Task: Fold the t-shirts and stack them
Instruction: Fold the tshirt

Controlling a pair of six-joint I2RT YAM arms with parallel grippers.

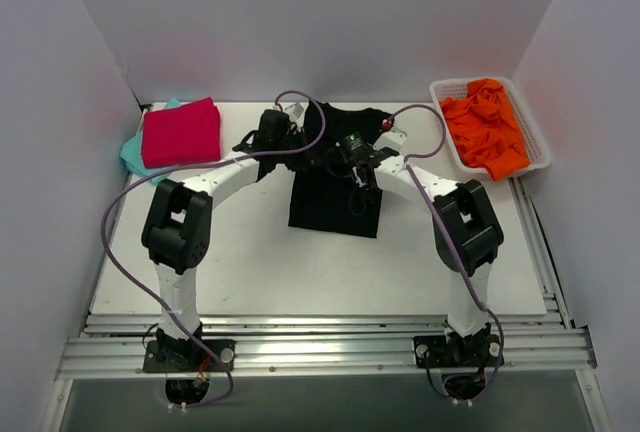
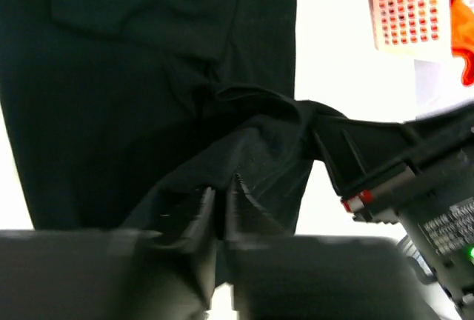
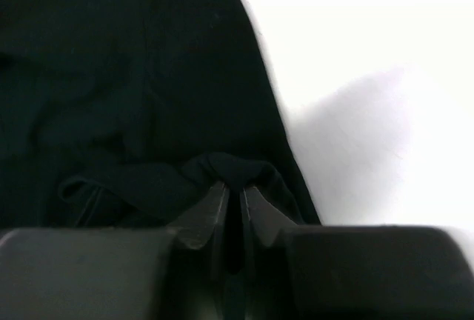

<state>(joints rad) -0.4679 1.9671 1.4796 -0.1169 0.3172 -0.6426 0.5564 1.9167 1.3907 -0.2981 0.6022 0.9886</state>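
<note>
Two robot arms reach inward over a white surface (image 1: 300, 272) and meet at the black t-shirt (image 1: 335, 202), which lies near the middle of the surface toward its far side, its lower part flat and squared off, its upper part gathered under the arms. The left end effector (image 2: 221, 187) has its jaws drawn to a narrow slit at a raised ridge of the black cloth, which climbs from the flat body of the shirt up to the fingertips. From the left wrist view, that same ridge runs across to the right arm's tool, which stands just beside it at the shirt's right edge. The right end effector (image 3: 235, 190) is likewise closed down narrow, with a small rounded bunch of black cloth caught at its tips, close to the shirt's edge where the dark fabric gives way to bare white. At the far left corner, well apart from the arms, the magenta-pink t-shirt (image 1: 181, 132) sits folded in a neat rectangle on top of the teal t-shirt (image 1: 130, 155), whose edges show along the left side and at the far edge. At the far right corner a white perforated basket (image 1: 535, 137) holds a heap of crumpled orange cloth (image 1: 485, 127).
</note>
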